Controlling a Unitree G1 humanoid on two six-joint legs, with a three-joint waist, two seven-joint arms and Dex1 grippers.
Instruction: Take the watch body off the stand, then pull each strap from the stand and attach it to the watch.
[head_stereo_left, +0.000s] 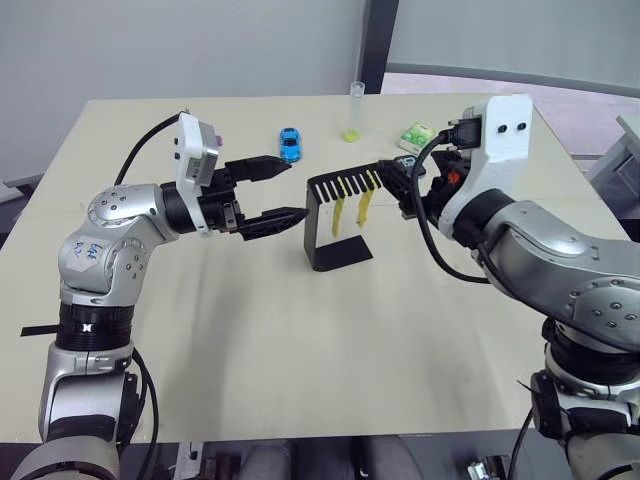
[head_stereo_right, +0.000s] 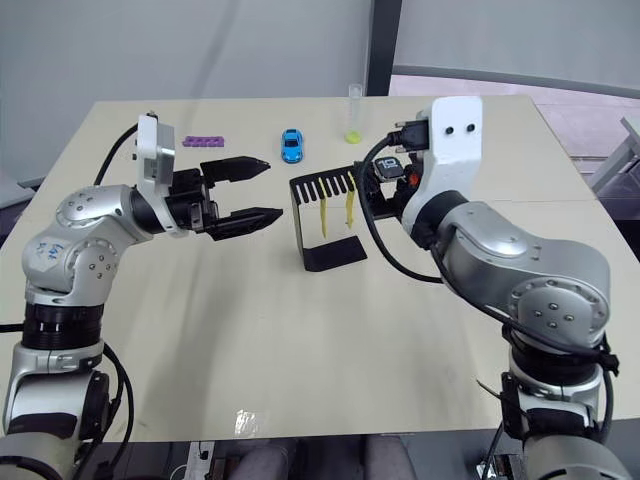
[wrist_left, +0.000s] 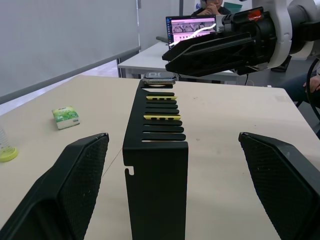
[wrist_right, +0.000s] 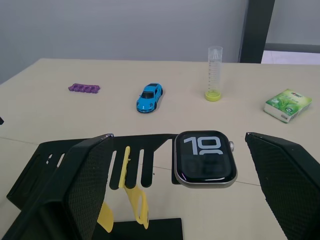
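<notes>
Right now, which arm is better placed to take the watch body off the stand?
The right. Its open hand brackets the watch body on the stand; the left hand, also open, hovers at the stand's far end.

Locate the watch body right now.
The watch body sits on the end of the stand's slotted arm, between the right tool's open fingers, yellow straps hanging beside it.

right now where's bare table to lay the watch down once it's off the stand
The near half of the beige table, in front of the black bent-sheet stand, is bare. The far edge is crowded: blue toy car, clear tube, green-white packet, purple piece.
</notes>
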